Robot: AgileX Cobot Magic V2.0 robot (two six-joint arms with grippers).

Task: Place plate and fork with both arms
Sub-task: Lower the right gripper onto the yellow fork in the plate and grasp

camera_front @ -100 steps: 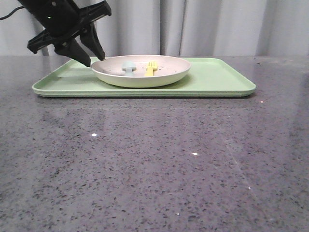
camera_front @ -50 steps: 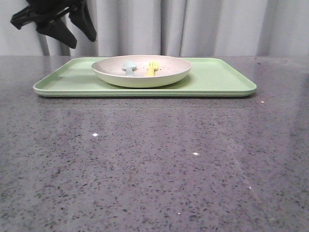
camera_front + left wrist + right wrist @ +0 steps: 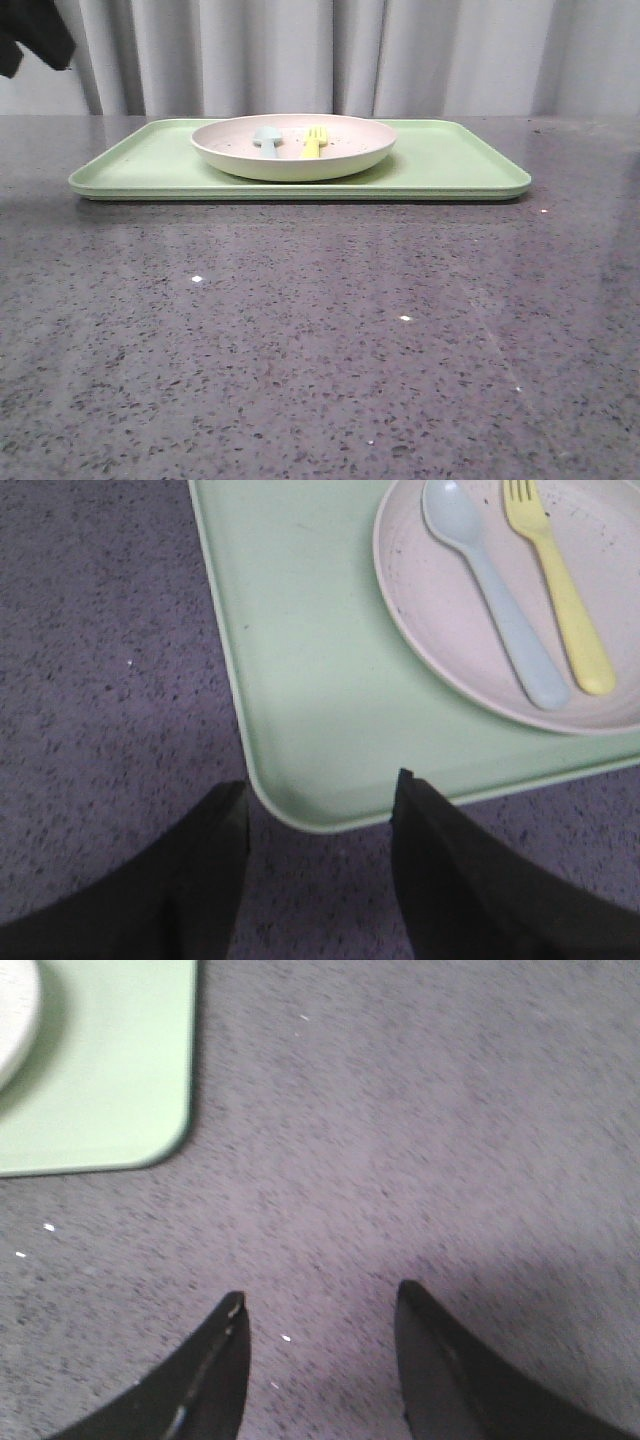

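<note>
The speckled pinkish-cream plate [image 3: 293, 160] sits on the light green tray [image 3: 450, 165], near the tray's middle. The yellow fork [image 3: 313, 142] lies inside the plate beside a pale blue spoon [image 3: 267, 138]. In the left wrist view the plate [image 3: 450, 600], fork [image 3: 560, 590] and spoon [image 3: 490, 590] show clearly. My left gripper [image 3: 320, 782] is open and empty, high above the tray's near left corner [image 3: 300, 660]. Only a dark part of the left arm [image 3: 35, 35] shows in the front view. My right gripper [image 3: 320, 1293] is open and empty over bare table beside a tray corner [image 3: 110, 1080].
The grey speckled stone table [image 3: 320, 330] stretches in front of the tray. Grey curtains [image 3: 400, 55] hang behind the table's far edge. A sliver of the plate's rim [image 3: 15, 1020] shows in the right wrist view.
My left gripper has lifted from the plate's left rim and drawn up and to the left, almost out of the front view. Plate, fork and spoon stay in place.
</note>
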